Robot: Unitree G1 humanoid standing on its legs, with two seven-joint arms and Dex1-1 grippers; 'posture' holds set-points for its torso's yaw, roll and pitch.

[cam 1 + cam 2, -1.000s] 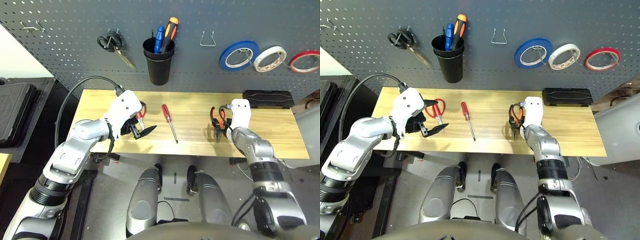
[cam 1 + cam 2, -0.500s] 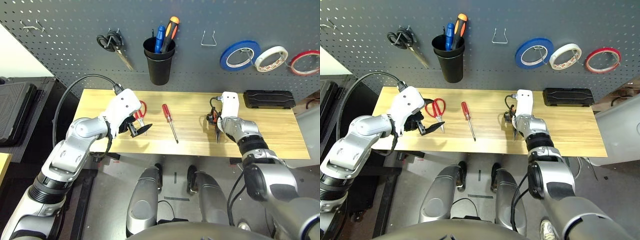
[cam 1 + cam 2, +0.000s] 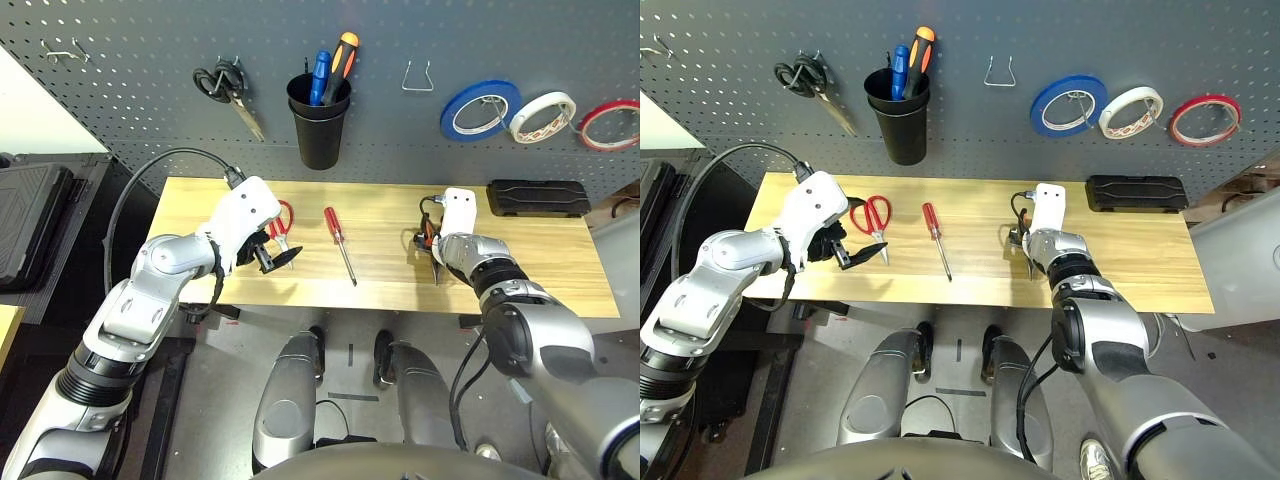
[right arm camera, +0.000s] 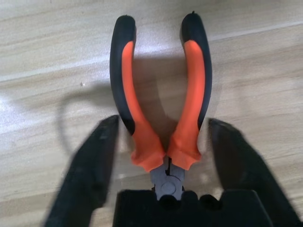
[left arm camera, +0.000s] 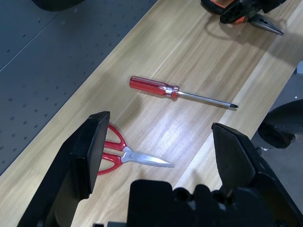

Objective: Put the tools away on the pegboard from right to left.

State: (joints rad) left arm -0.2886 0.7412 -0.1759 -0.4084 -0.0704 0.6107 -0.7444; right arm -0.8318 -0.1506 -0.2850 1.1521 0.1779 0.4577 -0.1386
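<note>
Nearest, along the front half of the wooden table [image 3: 560, 285], the right gripper [image 4: 163, 163] straddles the orange-and-black-handled pliers [image 4: 161, 101], which lie flat on the wood with handles spread; its two black fingers [image 4: 92, 165] stand apart on either side of the pivot, clear of the handles, not clamped. To the left, the left gripper [image 5: 161, 156] hovers above the table with jaws wide apart and nothing between them, over the red-handled scissors [image 3: 873, 218], whose blades are closed. Between the two arms lies the slim red-handled screwdriver [image 3: 338, 243], well apart from both, tip toward the front edge. At the table's back right corner sits a flat black case [image 3: 535, 196]. Behind rises the dark grey pegboard [image 3: 120, 110]: black-handled scissors [image 3: 228, 90] on a hook, a black cup [image 3: 318, 125] holding blue and orange screwdrivers, a bare metal hook [image 3: 416, 78], then blue tape [image 3: 478, 108], white tape [image 3: 540, 115] and the thin red tape ring [image 3: 608, 122] hanging farthest right.
</note>
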